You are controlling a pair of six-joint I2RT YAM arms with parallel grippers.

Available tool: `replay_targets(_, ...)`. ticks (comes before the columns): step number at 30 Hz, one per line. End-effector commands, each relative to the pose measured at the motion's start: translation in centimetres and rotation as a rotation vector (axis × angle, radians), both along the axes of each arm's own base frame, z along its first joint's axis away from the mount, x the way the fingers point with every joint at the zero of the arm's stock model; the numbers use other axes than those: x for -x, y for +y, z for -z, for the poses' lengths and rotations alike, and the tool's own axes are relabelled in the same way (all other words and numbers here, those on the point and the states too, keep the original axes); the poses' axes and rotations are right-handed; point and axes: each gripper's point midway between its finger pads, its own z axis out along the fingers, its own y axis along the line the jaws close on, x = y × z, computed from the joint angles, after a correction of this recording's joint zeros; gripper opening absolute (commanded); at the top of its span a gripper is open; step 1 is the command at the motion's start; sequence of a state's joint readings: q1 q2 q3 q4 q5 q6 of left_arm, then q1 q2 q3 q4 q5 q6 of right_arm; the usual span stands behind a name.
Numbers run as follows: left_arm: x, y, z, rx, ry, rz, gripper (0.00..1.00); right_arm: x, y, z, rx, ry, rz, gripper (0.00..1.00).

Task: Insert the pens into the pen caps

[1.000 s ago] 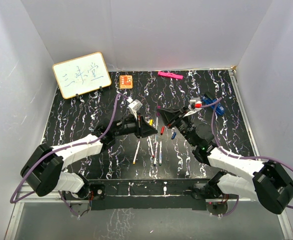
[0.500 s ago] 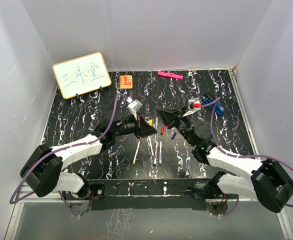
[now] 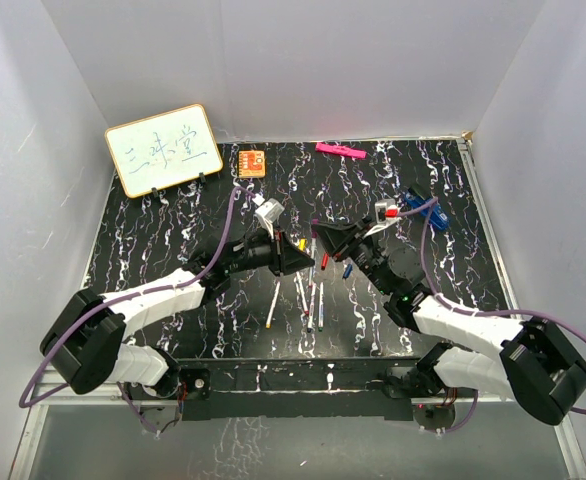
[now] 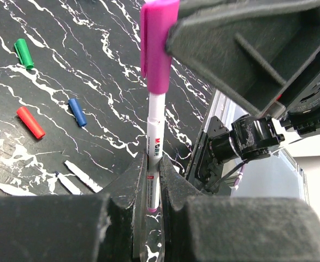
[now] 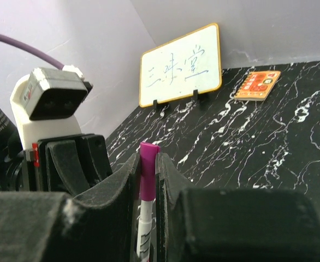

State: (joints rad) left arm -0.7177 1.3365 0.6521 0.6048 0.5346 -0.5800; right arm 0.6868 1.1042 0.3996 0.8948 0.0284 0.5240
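Over the black white-veined table (image 3: 153,220), my left pincer (image 4: 153,183) is clamped on the thin white-barrelled pen (image 4: 154,128). My right pincer (image 5: 147,164) pinches the short purple plastic cap (image 4: 158,49), which sits over the pen's tip. Whether it is fully home I cannot tell. If I push off-axis, the barrel could slide through my left fingers. The cap could also cock sideways and pop off, landing among the loose red cap (image 4: 30,121), blue cap (image 4: 77,112) and green cap (image 4: 23,52).
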Motion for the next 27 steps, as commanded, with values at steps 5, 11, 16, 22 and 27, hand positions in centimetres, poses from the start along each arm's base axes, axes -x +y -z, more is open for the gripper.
replay_targets(5, -0.9, -0.9, -2.9, 0.073, -0.074, -0.005, 0.00, 0.9, 1.0, 0.6, -0.019, 0.006, -0.066, 0.00)
replay_targets(11, -1.9, -0.8, -3.1, 0.074, -0.099, -0.056, 0.00, 1.2, 1.3, 1.6, -0.005, 0.039, -0.088, 0.00)
replay_targets(16, -3.3, -0.5, -3.8, 0.072, -0.142, -0.121, 0.00, 1.1, 1.9, 3.0, 0.040, 0.080, -0.108, 0.00)
replay_targets(22, -4.9, 0.4, -5.4, 0.057, -0.225, -0.210, 0.00, 1.0, 2.4, 5.4, 0.108, 0.153, -0.125, 0.00)
replay_targets(27, -5.8, 1.4, -7.0, 0.036, -0.300, -0.269, 0.00, 1.1, 3.1, 7.6, 0.186, 0.210, -0.147, 0.00)
